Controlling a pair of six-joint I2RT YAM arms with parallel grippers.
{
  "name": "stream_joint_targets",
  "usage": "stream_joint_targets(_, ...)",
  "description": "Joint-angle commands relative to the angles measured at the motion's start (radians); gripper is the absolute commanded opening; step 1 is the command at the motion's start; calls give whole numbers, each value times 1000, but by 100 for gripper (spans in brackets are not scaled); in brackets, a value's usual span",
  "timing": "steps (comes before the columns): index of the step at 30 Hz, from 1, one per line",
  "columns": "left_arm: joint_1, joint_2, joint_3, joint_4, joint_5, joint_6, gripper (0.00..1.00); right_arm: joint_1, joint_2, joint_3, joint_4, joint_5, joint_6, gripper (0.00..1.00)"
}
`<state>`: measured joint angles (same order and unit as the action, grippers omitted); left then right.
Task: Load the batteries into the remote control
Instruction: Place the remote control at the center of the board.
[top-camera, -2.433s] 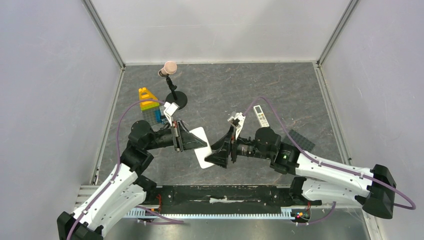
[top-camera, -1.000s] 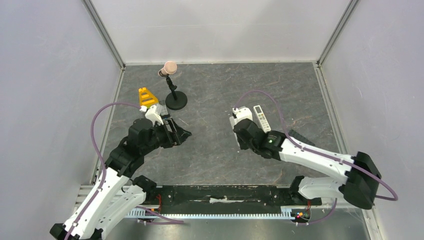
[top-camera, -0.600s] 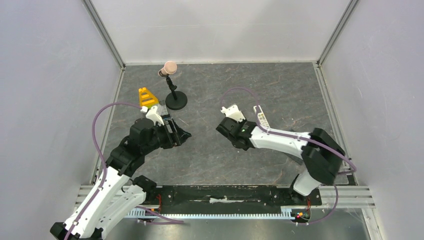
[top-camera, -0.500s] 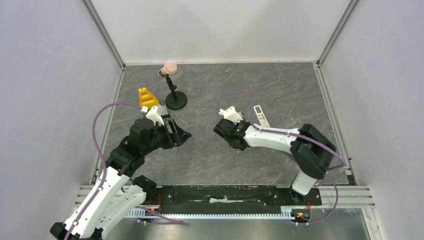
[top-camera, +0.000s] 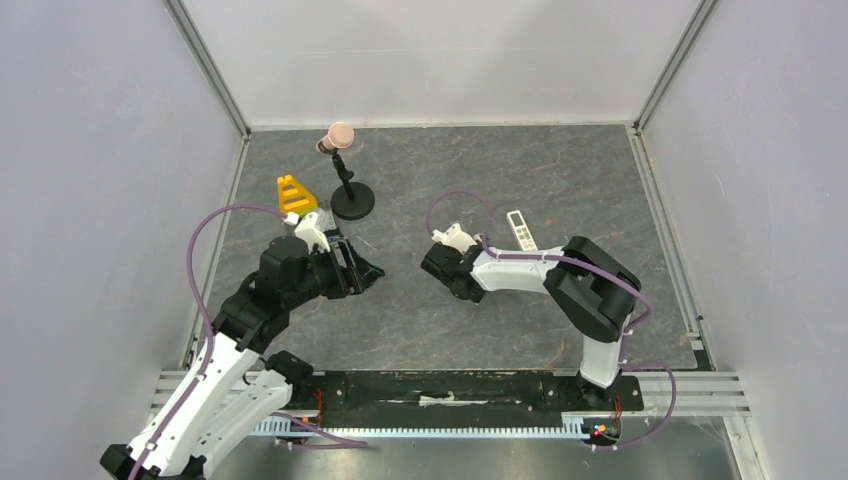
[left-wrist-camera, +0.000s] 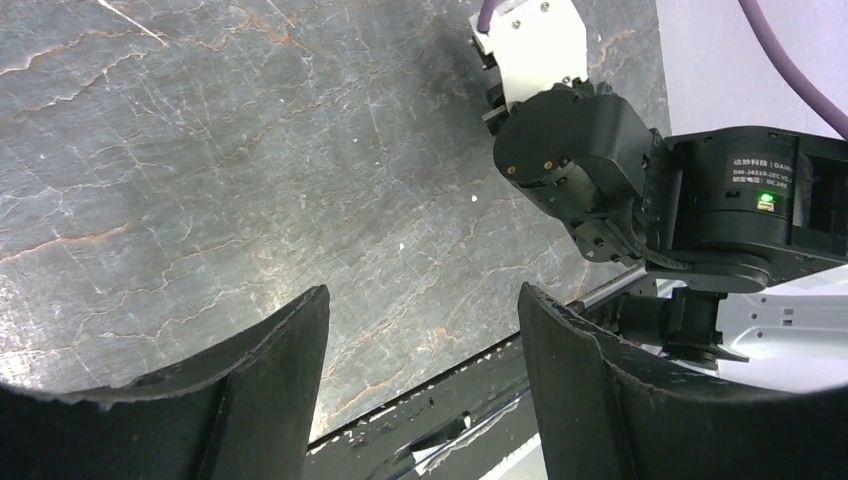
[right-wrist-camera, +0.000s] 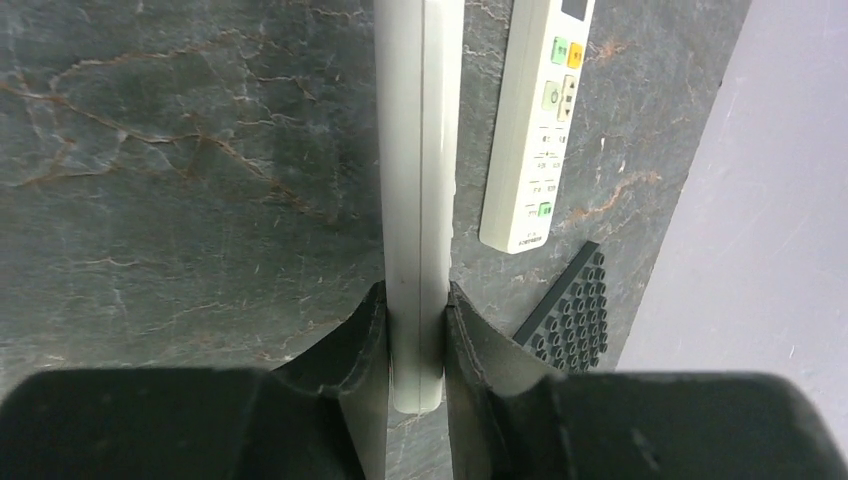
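Right gripper (right-wrist-camera: 416, 295) clenched on long white plastic plate, held edge-on. Long axis runs straight out ahead of jaws.
Left of jaws: bare grey marble table (right-wrist-camera: 180, 150), open room.
Right of jaws: slim white button remote (right-wrist-camera: 535, 130) lying alongside, roughly parallel. Dark studded plate (right-wrist-camera: 570, 310) further right, pale wall (right-wrist-camera: 760, 250) close behind it.
Left gripper (left-wrist-camera: 422, 300) spread wide, grasping nothing. Right arm's black wrist (left-wrist-camera: 580, 160) ahead-right of the left jaws.

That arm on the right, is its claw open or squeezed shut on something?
Shut on something. The right gripper pinches a thin white plate, seen edge-on, with no gap on either side.
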<state>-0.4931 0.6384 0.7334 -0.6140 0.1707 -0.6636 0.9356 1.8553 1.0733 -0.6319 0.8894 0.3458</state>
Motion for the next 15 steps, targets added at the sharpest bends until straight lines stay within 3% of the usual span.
stream_joint_targets(1,-1,4,9,25,33,38,74,-9,16,32,37,-52,-14,27)
stream_joint_targets(10,-2,14,30,-24,17,8,76,-14,-97,-6,106,-260,-47,60)
stream_joint_targets(15,-2,7,99,-159,-123,-88,78,-24,-257,-85,186,-470,-79,74)
